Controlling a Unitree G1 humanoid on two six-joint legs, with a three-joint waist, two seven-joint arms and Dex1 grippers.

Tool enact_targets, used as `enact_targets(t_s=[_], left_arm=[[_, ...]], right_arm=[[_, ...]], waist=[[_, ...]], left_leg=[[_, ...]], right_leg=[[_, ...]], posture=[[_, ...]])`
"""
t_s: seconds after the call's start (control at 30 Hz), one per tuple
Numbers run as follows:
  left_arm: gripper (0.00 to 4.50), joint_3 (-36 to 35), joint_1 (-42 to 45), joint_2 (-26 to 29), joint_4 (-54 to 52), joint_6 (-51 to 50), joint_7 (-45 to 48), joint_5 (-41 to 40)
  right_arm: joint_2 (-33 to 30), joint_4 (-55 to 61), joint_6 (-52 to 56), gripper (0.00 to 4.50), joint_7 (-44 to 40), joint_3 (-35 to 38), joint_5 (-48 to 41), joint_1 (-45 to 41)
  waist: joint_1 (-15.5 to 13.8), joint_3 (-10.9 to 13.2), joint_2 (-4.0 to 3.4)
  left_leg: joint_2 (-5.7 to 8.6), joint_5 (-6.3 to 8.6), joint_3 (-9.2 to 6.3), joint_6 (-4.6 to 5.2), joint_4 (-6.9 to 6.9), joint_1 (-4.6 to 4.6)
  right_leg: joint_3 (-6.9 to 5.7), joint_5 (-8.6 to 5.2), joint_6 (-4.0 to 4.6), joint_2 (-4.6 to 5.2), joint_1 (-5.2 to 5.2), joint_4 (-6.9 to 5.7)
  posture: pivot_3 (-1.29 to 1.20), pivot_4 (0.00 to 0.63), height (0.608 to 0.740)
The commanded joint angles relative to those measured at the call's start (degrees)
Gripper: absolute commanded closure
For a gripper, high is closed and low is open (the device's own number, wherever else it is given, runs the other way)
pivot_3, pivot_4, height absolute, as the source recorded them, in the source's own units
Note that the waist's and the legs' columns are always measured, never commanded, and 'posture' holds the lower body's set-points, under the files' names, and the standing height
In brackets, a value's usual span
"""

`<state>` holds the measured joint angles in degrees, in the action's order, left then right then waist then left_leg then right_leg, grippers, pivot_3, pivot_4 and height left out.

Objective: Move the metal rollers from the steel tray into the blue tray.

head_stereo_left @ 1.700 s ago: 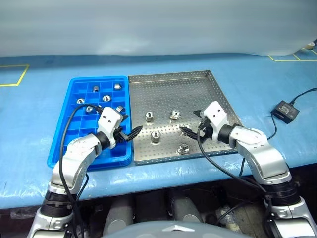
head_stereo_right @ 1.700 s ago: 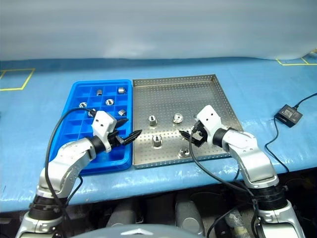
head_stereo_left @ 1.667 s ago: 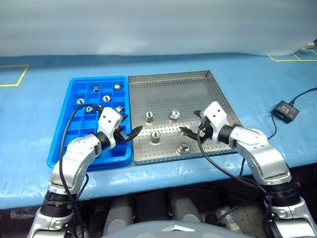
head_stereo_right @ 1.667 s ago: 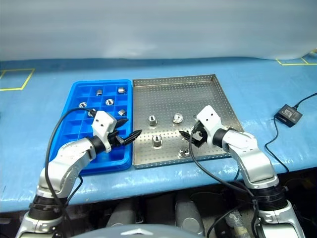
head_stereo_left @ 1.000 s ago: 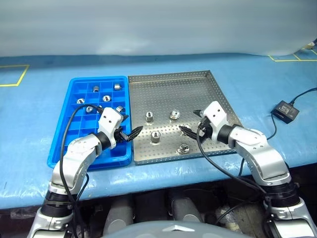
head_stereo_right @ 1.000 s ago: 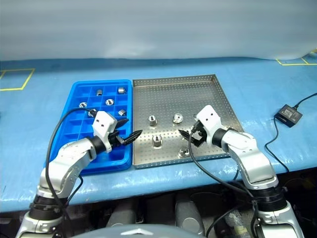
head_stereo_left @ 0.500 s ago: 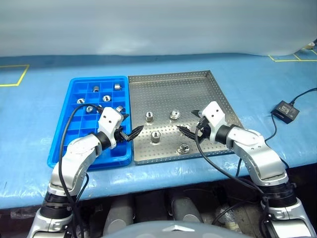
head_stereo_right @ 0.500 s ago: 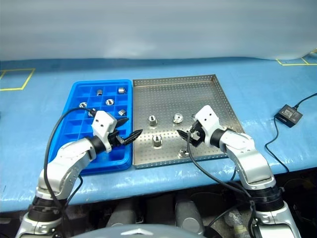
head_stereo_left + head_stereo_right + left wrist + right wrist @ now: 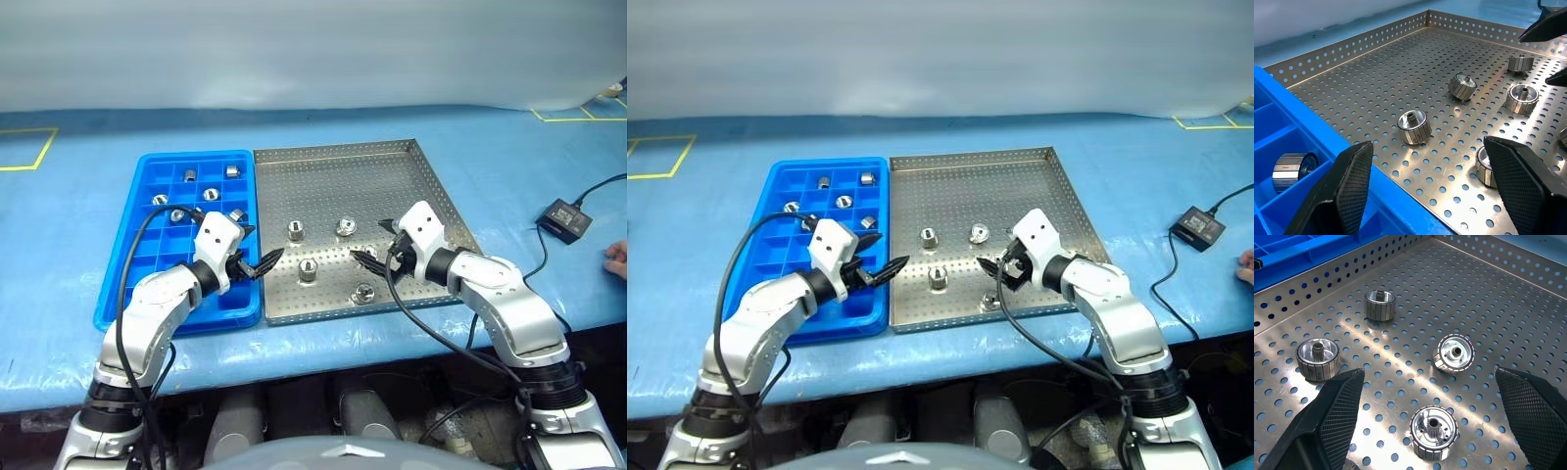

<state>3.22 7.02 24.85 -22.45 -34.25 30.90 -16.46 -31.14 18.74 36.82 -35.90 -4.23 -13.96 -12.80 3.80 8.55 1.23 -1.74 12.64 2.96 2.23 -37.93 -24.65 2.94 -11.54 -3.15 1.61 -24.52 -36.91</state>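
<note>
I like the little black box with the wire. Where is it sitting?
In the left eye view, the black box lies on the blue table cover, on the robot's right, apart from the steel tray.

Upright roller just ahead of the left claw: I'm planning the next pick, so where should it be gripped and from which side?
The roller stands on end, hole up, apart from the others, so probably pinch its ribbed round wall from above with the open left claw.

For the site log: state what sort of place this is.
Probably a factory or lab workbench for sorting parts: a blue-covered table holding a perforated steel tray of small metal rollers, a blue tray with compartments beside it, and yellow tape markings.
</note>
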Motion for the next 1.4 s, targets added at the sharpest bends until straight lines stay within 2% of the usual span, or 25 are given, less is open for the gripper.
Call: enact_targets(t_s=[0.03,0.23,0.4,0.5,0.7,1.07,1.17,1.33,1.37,1.4], left_arm=[[0.58,-0.1,0.6,0.0,-2.1,0.7,0.4,-0.8],[0.58,2.3,2.2,0.2,-1.7,0.2,2.6,-1.1],[0.58,7.8,6.2,-0.5,0.8,-0.2,4.6,0.3],[0.58,12.5,8.9,0.6,4.0,-1.4,4.5,4.2],[0.58,17.3,11.7,2.2,7.8,-3.8,5.0,8.6],[0.58,19.8,12.7,3.3,9.7,-6.7,6.4,11.6],[1.14,20.6,12.9,3.2,11.2,-6.9,7.4,11.9],[2.77,20.6,13.4,3.3,12.5,-7.7,7.3,12.8],[2.77,20.6,13.5,3.5,12.6,-7.6,7.7,12.7],[3.04,20.5,13.4,3.7,12.5,-7.3,8.1,12.6]], right_arm=[[0.2,2.4,-0.2,0.0,0.3,0.4,-0.5,-0.3],[0.6,2.9,-0.3,0.0,0.9,0.0,-0.1,0.1],[0.7,4.3,-0.5,0.0,1.8,-0.2,0.0,1.7],[0.9,5.0,-1.0,0.0,2.3,-0.6,0.4,2.7],[1.5,6.3,-1.1,0.0,3.7,-1.8,1.2,4.1],[1.8,7.0,-1.1,0.0,4.8,-1.7,2.1,4.7],[1.8,7.2,-1.2,0.0,4.7,-2.0,2.1,4.5],[1.3,7.4,-1.1,0.0,4.7,-1.9,2.6,4.6],[1.4,7.6,-1.0,0.0,4.8,-1.7,2.5,4.6],[1.4,7.6,-1.0,0.0,4.9,-1.6,2.6,4.7]], waist=[[0.0,0.0,0.0],[0.1,0.0,0.0],[0.2,0.0,0.0],[0.4,0.0,-0.01],[1.7,0.0,-0.02],[3.4,-0.1,-0.08],[3.6,-0.1,-0.13],[3.8,-0.2,-0.25],[3.9,-0.2,-0.26],[3.9,-0.2,-0.29]], left_leg=[[0.0,0.0,0.0,0.0,0.0,0.0],[0.0,0.0,0.0,0.0,-0.01,0.0],[0.02,0.0,0.0,0.0,-0.03,-0.01],[0.06,0.0,0.01,0.0,-0.04,0.01],[0.09,0.0,0.02,0.0,-0.03,0.01],[-0.03,-0.01,0.06,0.0,-0.04,0.15],[-0.02,-0.01,0.06,-0.01,-0.03,0.16],[-0.01,-0.01,0.07,0.0,-0.03,0.22],[-0.01,-0.01,0.07,0.0,-0.03,0.24],[-0.01,-0.01,0.07,0.0,-0.04,0.27]], right_leg=[[0.0,0.0,0.0,0.0,0.0,0.0],[0.0,0.0,0.0,0.0,0.0,0.0],[0.0,0.0,0.0,0.0,0.01,0.0],[0.01,0.0,-0.01,-0.01,0.03,0.0],[0.06,0.0,-0.03,-0.12,-0.02,-0.03],[0.18,-0.12,-0.24,-0.11,0.03,-0.1],[0.18,-0.12,-0.24,-0.11,0.03,-0.1],[0.21,-0.13,-0.26,-0.11,0.07,-0.11],[0.21,-0.13,-0.26,-0.11,0.08,-0.11],[0.22,-0.13,-0.26,-0.11,0.11,-0.12]], posture=[[-0.1,0.15,0.74],[-0.13,0.15,0.74],[-0.15,0.15,0.74],[-0.17,0.15,0.74],[-0.19,0.15,0.74],[-0.19,0.15,0.74],[-0.19,0.15,0.74],[-0.2,0.15,0.74],[-0.2,0.15,0.74],[-0.2,0.15,0.74]])
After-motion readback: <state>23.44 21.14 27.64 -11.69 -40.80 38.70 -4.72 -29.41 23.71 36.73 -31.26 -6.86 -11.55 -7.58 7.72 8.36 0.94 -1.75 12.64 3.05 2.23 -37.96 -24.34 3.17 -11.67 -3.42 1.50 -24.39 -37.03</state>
